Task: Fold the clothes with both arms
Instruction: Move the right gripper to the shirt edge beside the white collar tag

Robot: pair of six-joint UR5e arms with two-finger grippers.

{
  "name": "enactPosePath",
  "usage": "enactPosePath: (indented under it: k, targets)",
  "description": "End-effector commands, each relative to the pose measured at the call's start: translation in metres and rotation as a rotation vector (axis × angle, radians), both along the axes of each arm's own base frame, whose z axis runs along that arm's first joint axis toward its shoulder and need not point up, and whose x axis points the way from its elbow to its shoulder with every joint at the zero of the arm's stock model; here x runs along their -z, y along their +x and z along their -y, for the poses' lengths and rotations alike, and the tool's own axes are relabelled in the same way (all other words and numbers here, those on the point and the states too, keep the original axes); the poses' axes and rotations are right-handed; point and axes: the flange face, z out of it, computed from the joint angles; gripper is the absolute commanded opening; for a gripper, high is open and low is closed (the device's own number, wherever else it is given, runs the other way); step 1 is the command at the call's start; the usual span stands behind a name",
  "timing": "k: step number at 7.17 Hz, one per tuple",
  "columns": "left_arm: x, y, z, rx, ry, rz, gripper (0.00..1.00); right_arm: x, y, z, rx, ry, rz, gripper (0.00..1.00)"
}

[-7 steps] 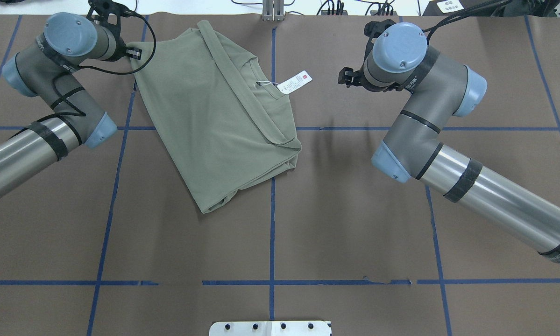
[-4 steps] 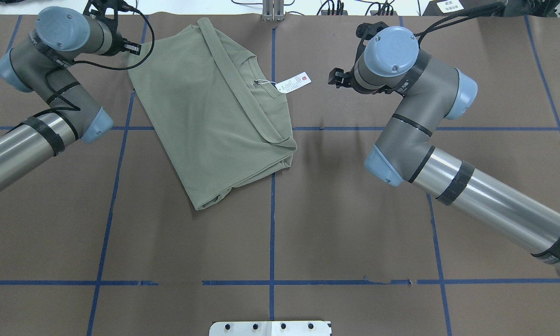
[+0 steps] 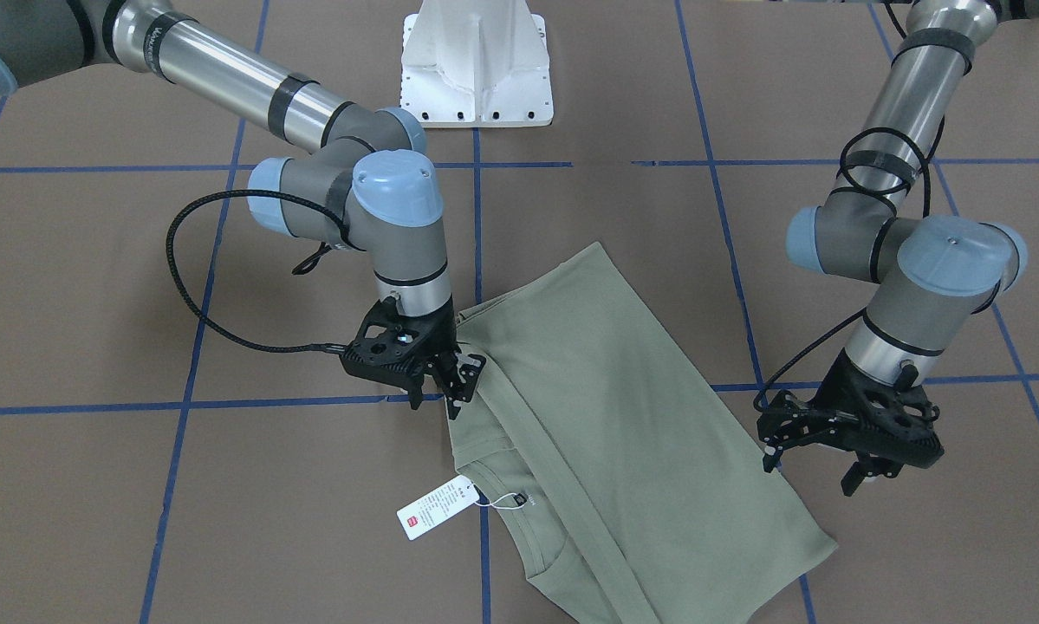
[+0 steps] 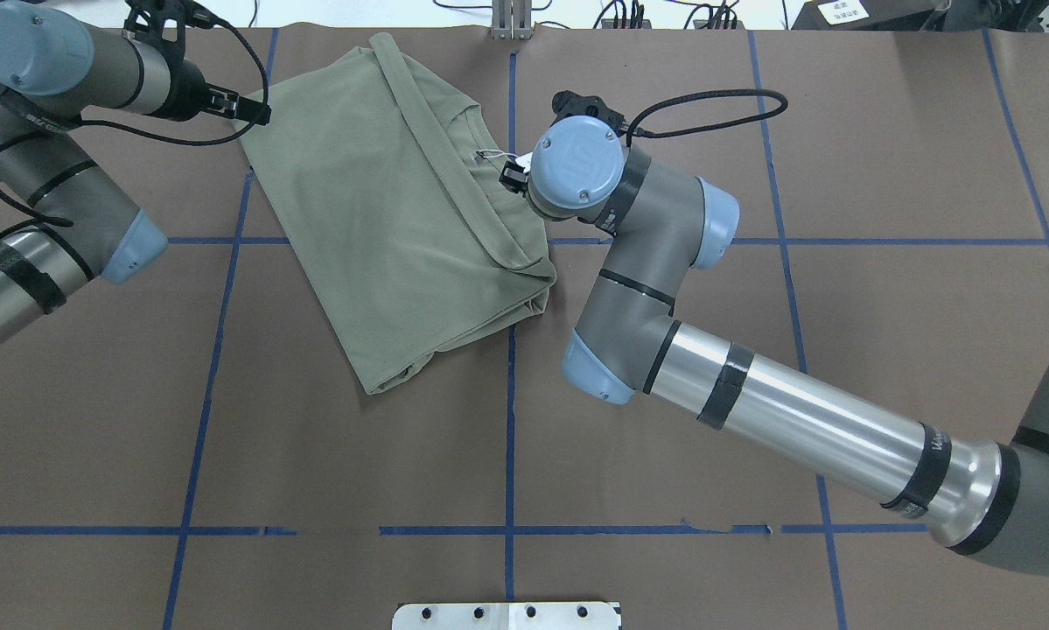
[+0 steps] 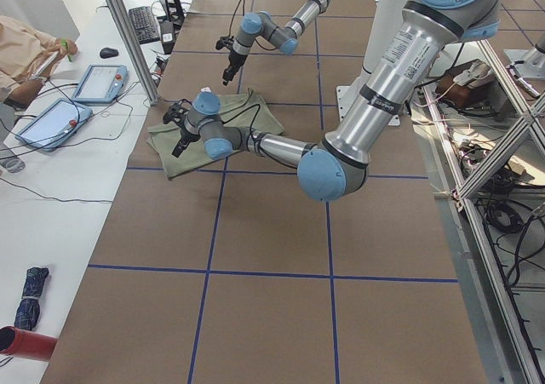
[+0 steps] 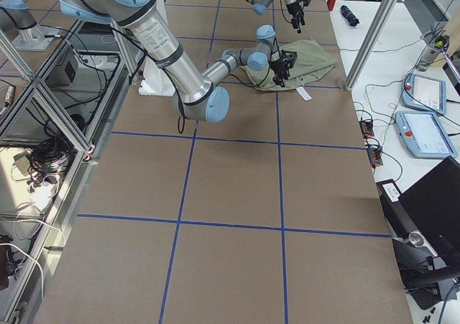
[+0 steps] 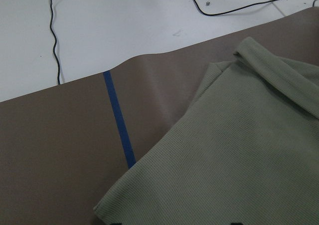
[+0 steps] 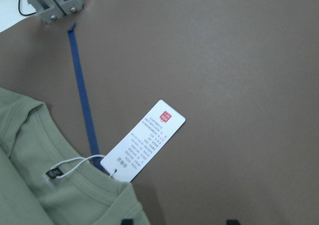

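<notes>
The sage-green shirt (image 4: 402, 210) (image 3: 623, 451) lies folded and slanted on the far middle of the brown table, collar toward the centre line. Its white hang tag (image 8: 144, 140) (image 3: 437, 507) rests on the table beside the collar. My right gripper (image 3: 437, 400) hovers open over the shirt's edge near the collar; the right wrist view shows the collar (image 8: 30, 150) and tag just ahead of the spread fingertips. My left gripper (image 3: 812, 472) hangs open beside the shirt's far-left corner (image 7: 239, 160), holding nothing. In the overhead view the right wrist (image 4: 576, 162) hides its gripper.
Blue tape lines (image 4: 509, 437) grid the brown table cover. The white pedestal base (image 3: 477, 61) stands at the robot's side. A metal post (image 4: 511, 22) and cables sit at the far edge. Tablets (image 5: 98, 82) lie on the white bench beyond.
The right arm has swung left across the table to the shirt's collar and tag. The left arm has drawn back to the left, and the shirt slid slightly left.
</notes>
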Motion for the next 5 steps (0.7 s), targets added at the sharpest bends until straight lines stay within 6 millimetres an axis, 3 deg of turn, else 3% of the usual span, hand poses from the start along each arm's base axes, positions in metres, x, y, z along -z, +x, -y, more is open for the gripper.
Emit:
enactPosePath:
  k: [1,5]
  targets:
    - [-0.001,0.005,-0.004,-0.002,-0.011,-0.010,1.00,-0.012,-0.024,-0.019,0.015,-0.019,-0.023,0.58]
    - [-0.003,0.010,-0.007,-0.003,-0.021,-0.013,1.00,-0.020,-0.040,-0.039,0.043,-0.028,-0.034,0.57]
